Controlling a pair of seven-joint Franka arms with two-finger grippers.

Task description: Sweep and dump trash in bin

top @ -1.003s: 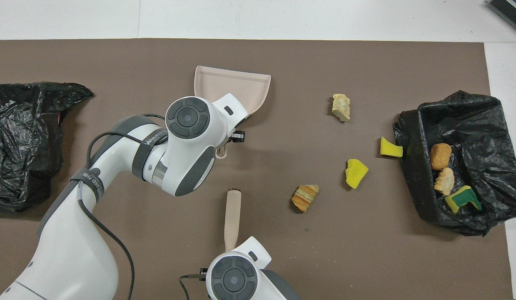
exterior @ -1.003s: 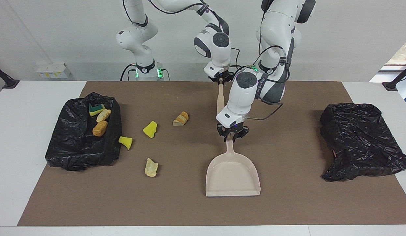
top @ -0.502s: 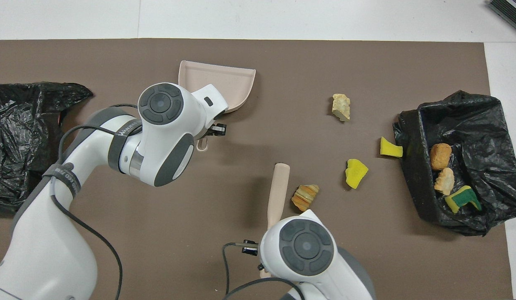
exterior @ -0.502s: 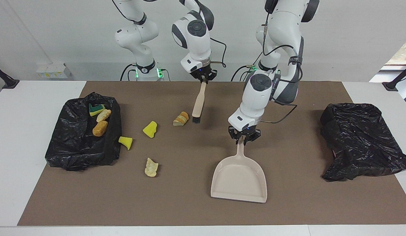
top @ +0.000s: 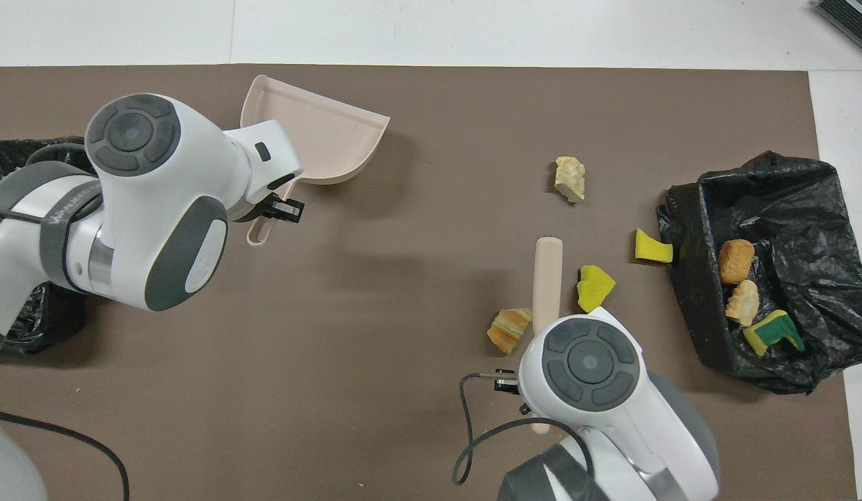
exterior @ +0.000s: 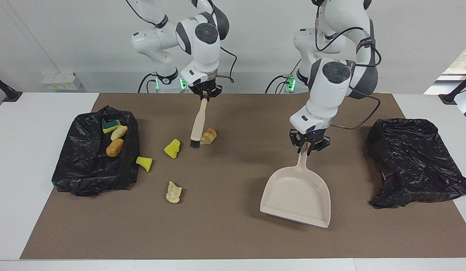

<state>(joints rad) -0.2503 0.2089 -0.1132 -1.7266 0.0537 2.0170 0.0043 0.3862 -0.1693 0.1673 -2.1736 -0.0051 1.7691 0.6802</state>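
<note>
Left gripper [exterior: 308, 147] up over the brown mat [exterior: 233, 233], fingers clamped on the beige dustpan [exterior: 297, 197] handle, pan tilted. Right gripper [exterior: 205, 94] fingers clenched on the brush [exterior: 198, 124]; bristles between the striped bread lump [exterior: 209, 136] and a yellow sponge chunk [exterior: 173, 148]. Four trash pieces loose on the mat, three in the black-lined bin [exterior: 86, 169] at the right arm's end of the table.

Only legible lettering: "WANUFER"-like print, partly hidden and uncertain, on a grey band [top: 62, 209] around the left arm in the overhead view. No other readable text.
</note>
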